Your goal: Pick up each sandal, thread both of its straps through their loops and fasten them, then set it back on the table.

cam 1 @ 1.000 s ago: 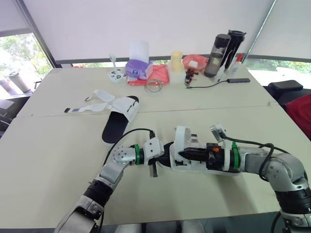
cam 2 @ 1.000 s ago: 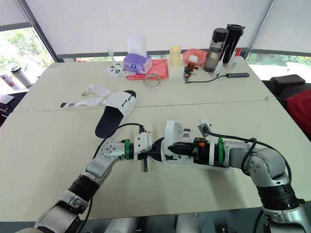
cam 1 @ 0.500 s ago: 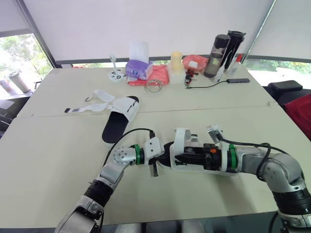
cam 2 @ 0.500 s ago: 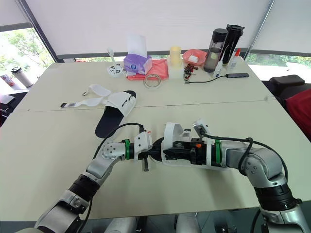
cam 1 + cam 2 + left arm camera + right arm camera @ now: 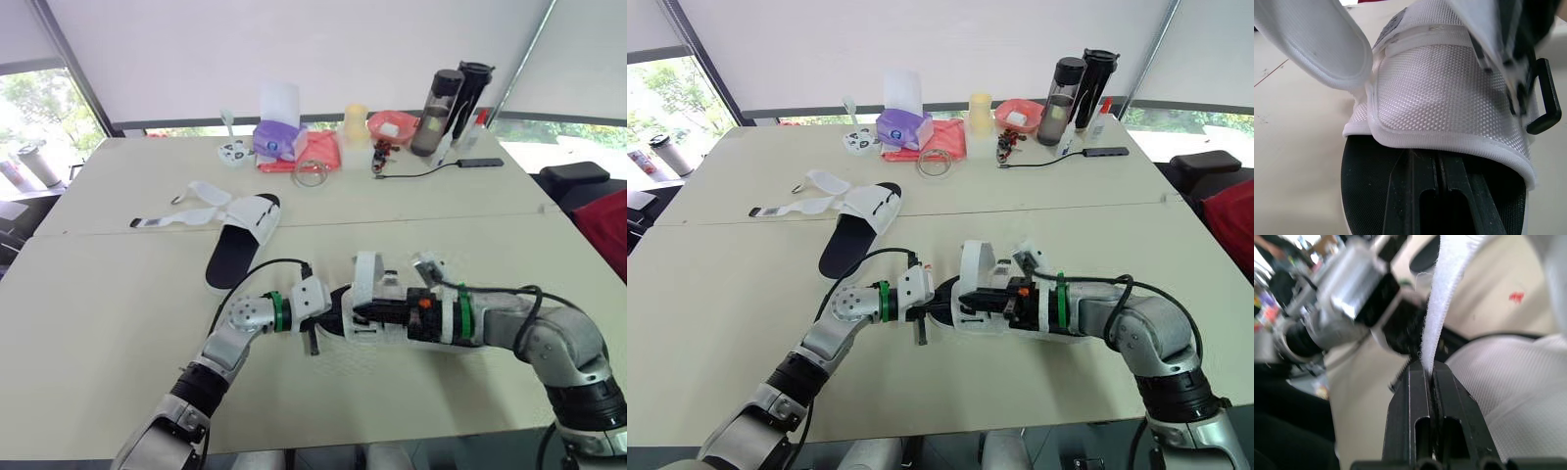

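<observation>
Left claw (image 5: 1436,161) shut, tips resting inside white mesh sandal with black sole (image 5: 1449,93), probably steadying it near front of beige counter (image 5: 118,323) so right claw (image 5: 1430,369), pinching white fabric strap (image 5: 1442,303), can aim for black plastic loop (image 5: 1546,98).

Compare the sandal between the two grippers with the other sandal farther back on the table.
The near sandal has a strap standing up, pinched in the right gripper; the far sandal lies untouched. The far sandal's straps lie spread flat on the table; the near sandal's arches upward. Both have white uppers and black footbeds.
</observation>
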You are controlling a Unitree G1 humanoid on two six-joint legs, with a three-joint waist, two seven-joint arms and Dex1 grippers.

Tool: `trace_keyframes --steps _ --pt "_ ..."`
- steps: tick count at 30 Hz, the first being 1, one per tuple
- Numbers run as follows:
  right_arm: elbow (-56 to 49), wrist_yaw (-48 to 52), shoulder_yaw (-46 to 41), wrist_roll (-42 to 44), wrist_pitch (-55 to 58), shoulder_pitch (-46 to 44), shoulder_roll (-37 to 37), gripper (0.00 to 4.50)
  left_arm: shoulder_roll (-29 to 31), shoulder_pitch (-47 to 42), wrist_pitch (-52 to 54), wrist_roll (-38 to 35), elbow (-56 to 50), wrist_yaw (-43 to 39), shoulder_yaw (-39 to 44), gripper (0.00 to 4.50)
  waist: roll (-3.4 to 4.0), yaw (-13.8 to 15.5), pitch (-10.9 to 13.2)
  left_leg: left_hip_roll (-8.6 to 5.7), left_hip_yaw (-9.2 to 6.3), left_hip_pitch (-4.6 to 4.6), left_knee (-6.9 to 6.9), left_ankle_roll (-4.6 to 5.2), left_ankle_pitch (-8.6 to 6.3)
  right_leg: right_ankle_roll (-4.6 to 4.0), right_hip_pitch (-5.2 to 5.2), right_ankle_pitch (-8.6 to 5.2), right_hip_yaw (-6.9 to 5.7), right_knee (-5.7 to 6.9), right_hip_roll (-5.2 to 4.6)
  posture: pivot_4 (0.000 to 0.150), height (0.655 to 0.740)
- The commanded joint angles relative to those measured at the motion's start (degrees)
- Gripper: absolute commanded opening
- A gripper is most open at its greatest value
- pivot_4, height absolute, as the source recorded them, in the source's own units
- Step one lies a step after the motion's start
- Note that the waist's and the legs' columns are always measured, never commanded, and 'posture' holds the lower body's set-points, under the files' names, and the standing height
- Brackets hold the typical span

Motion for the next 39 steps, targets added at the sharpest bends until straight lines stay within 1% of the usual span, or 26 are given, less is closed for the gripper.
trace_keyframes --steps 1,7,19,24,32,39 --pt "-0.4 0.4 -2.3 2.6 1.8 -1.1 -0.6 0.02 0.5 0.8 1.1 2.7 2.7 0.9 -0.6 0.00 0.00 0.0 0.0 0.00 -0.01 0.00 0.00 0.00 0.00 0.00 0.00 0.00 -0.01 -0.01 0.00 0.150 0.7400" --pt "-0.6 2.5 1.0 -0.2 1.5 0.2 -2.2 0.02 0.4 0.7 1.0 2.7 3.0 1.0 -0.7 0.00 0.00 0.0 0.0 0.00 0.00 -0.03 -0.01 0.00 0.00 0.00 -0.03 0.00 -0.01 -0.02 0.00 0.150 0.7400" --pt "-1.9 4.2 4.0 -2.0 1.8 1.7 -2.7 0.02 0.8 1.5 1.2 2.8 2.4 1.1 -0.9 0.00 0.00 0.0 0.0 0.00 0.00 -0.03 -0.01 0.00 0.00 0.00 -0.03 0.00 -0.01 -0.02 0.00 0.150 0.7400" --pt "-2.5 5.8 8.7 -9.1 -3.5 3.5 -6.1 0.02 0.7 1.5 1.1 2.8 2.4 1.3 -0.9 0.00 -0.01 0.0 0.0 0.00 0.01 -0.03 -0.01 -0.01 0.00 0.01 -0.01 -0.01 -0.02 -0.04 0.00 0.150 0.7400" --pt "-1.4 8.7 11.6 -15.4 -9.7 3.1 -9.0 0.02 0.2 1.2 0.9 2.8 3.0 1.6 -0.9 0.00 -0.07 0.1 -0.1 0.00 0.00 0.00 -0.01 -0.01 -0.01 0.01 0.00 -0.02 -0.04 -0.08 0.00 0.150 0.7400" --pt "-1.9 10.6 17.2 -23.8 -16.3 3.0 -11.7 0.02 -0.3 0.8 0.7 2.9 3.4 1.9 -0.6 0.00 -0.24 0.1 -0.3 -0.01 -0.01 0.08 -0.01 -0.02 -0.01 0.01 -0.01 -0.02 -0.07 -0.17 -0.03 0.150 0.7400"
